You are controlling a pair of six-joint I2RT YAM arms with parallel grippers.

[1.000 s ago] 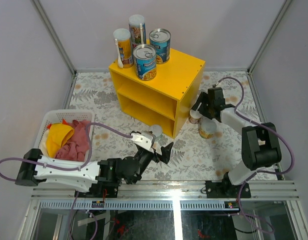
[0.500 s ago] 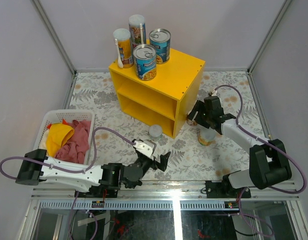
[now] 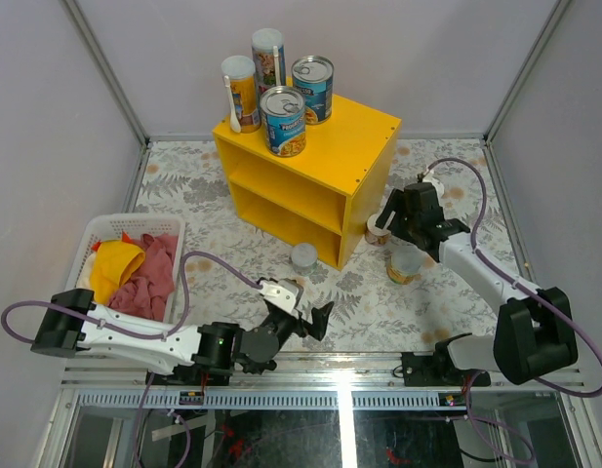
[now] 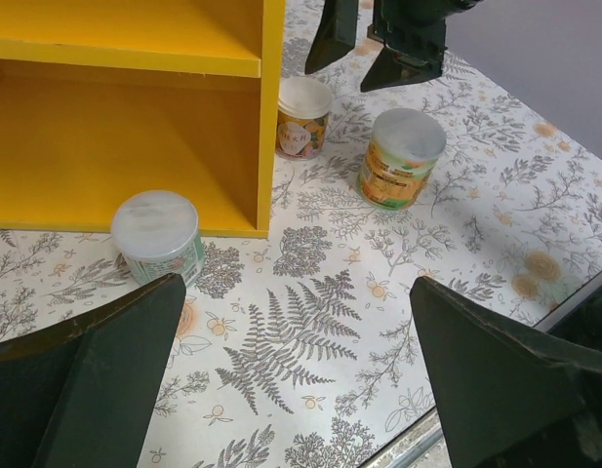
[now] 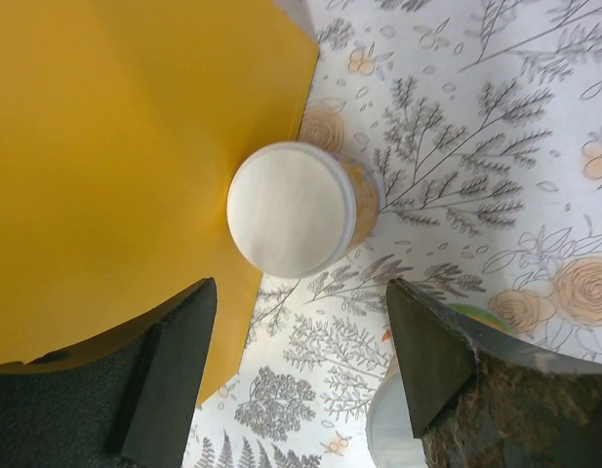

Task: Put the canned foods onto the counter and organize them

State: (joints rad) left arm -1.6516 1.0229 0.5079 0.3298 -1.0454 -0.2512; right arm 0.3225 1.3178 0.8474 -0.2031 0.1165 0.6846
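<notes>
Right gripper has shifted off counter side; left gripper drawn back. Both wide open, empty. Small can just beside counter's right wall, under right gripper (four cans already on top). Pick step, likely: descend, straddle, close.

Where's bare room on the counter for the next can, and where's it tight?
Free: the top of the counter, from the four cans clustered at its back-left corner out to the right edge; both compartments also look bare. Tight: the table beside its right wall, where two cans stand by the right end effector.
</notes>
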